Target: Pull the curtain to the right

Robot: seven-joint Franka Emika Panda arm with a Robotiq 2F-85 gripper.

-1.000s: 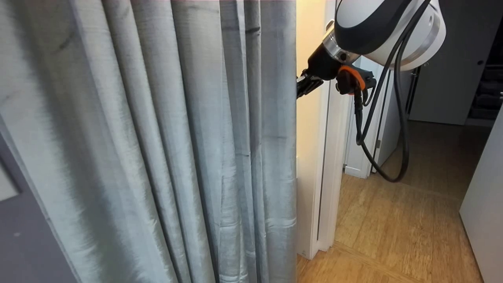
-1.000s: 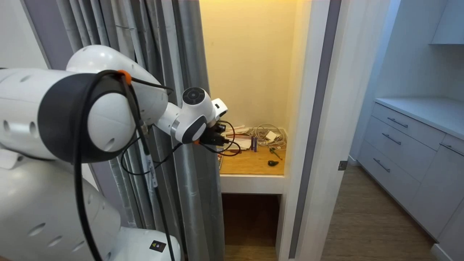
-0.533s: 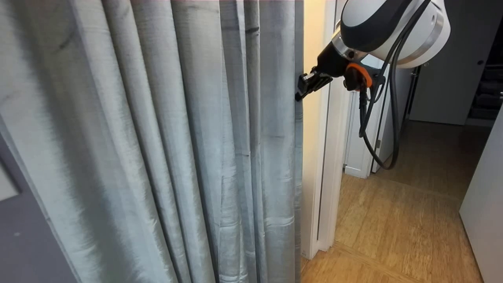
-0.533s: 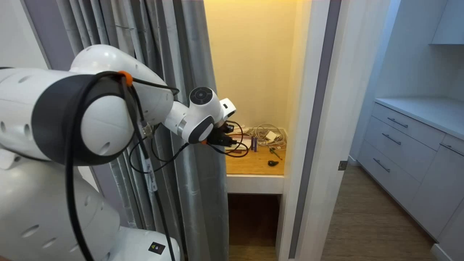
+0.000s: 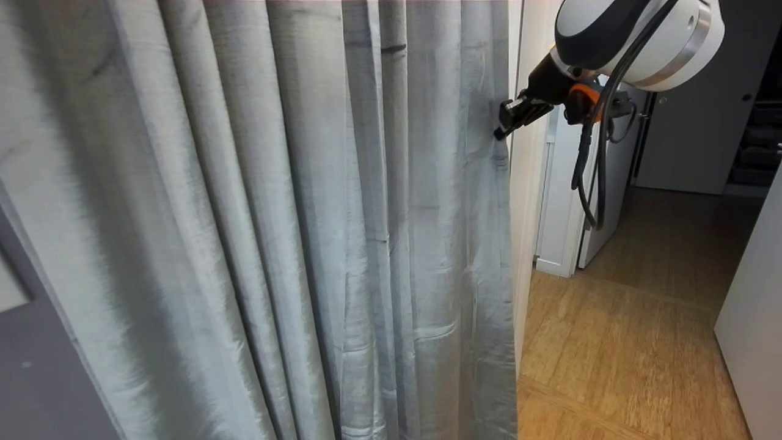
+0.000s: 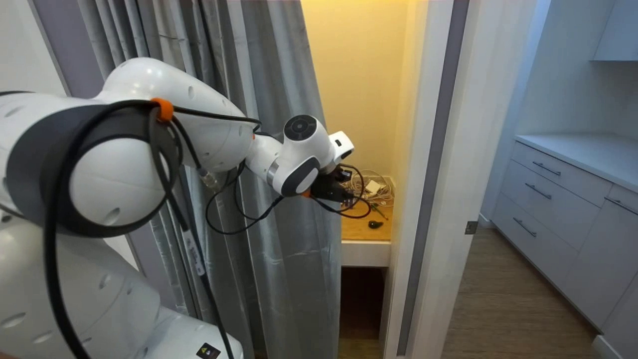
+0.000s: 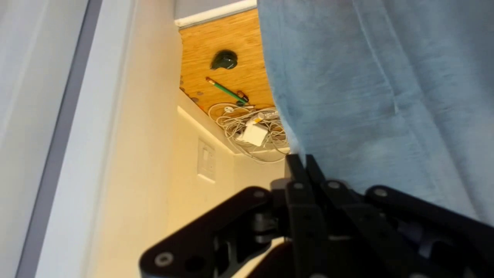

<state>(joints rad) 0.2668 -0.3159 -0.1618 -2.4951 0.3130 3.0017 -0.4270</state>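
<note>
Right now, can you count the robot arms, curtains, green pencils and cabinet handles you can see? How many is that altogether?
Robot arm: 1
Curtain: 1
Green pencil: 1
Cabinet handles, in an exterior view: 4
Total: 7

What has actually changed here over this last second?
The robot arm and its gripper moved right in both exterior views, drawing the edge of the curtain along, so it hides more of the wooden desk. The wrist view shows the gripper clamped on that edge; it took hold within this last second. The white door frame and small dark green object stayed put.
</note>
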